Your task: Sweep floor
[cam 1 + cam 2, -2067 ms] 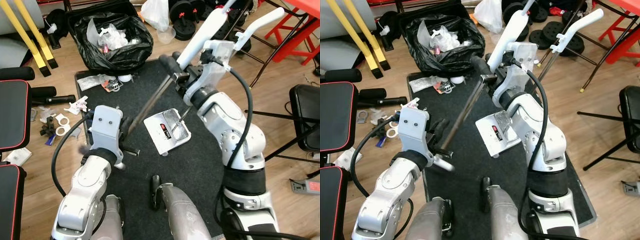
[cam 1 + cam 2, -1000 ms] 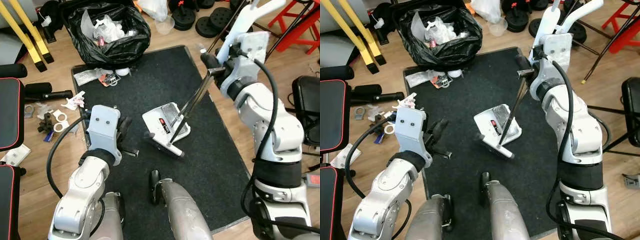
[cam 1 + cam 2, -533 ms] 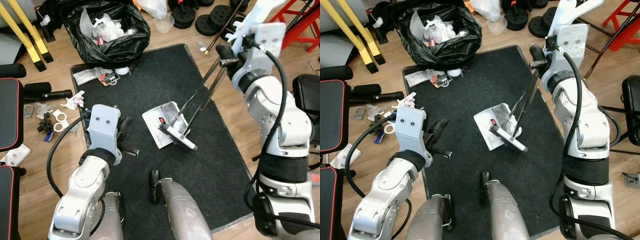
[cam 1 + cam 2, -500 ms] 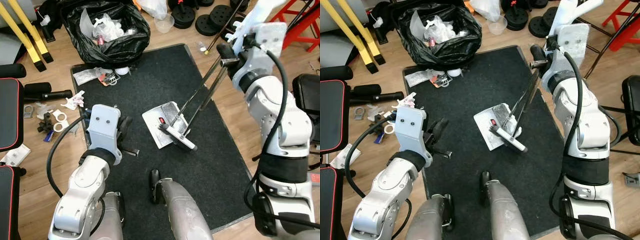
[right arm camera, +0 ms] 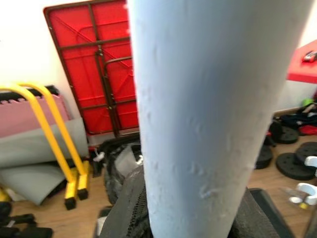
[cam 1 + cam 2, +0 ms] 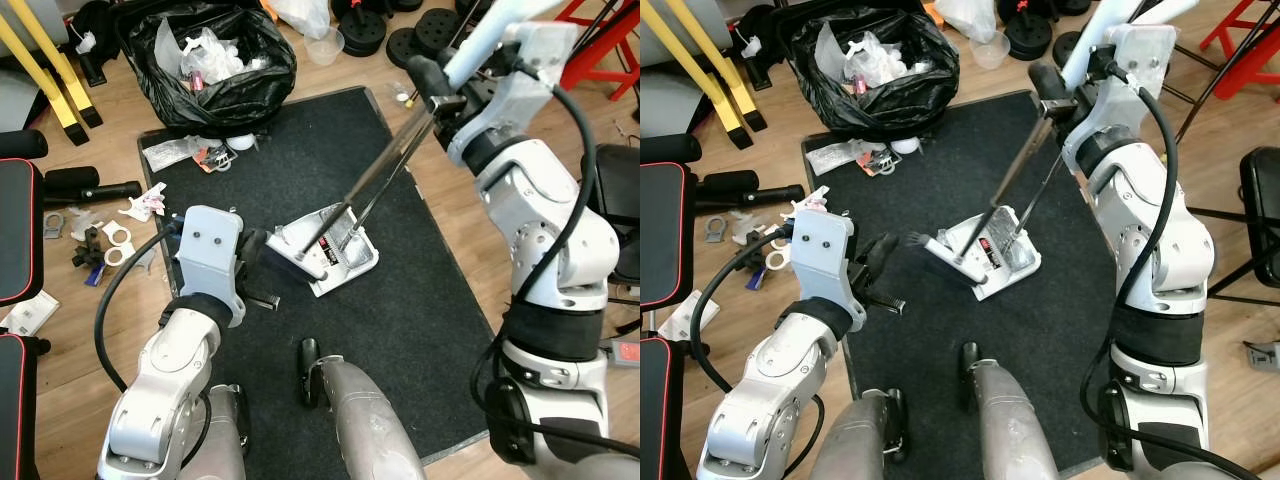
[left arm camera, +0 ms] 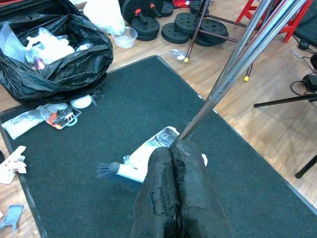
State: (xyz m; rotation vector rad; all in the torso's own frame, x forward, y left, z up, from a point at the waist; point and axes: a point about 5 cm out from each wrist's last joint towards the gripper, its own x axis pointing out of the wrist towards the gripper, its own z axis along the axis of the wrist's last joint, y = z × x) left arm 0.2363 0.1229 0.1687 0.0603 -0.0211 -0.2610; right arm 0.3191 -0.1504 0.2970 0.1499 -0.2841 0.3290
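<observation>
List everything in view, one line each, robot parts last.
Dark floor mat: one, black, on wood floor.
White dustpan: one, mid-mat.
Brush head with bristles: one, white, at dustpan's left edge.
Metal handles: two, silver, rising towards the right gripper.
Black rubbish bag: one, open, beyond the mat.
Weight plates: several, black, far right.
Left gripper: fingers shut, over mat.
Right gripper: shut on broom handle.

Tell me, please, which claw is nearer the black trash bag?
Left. The left claw hovers over the mat, with the trash bag ahead of it; the right claw grips the broom handle, off to the bag's right.
</observation>
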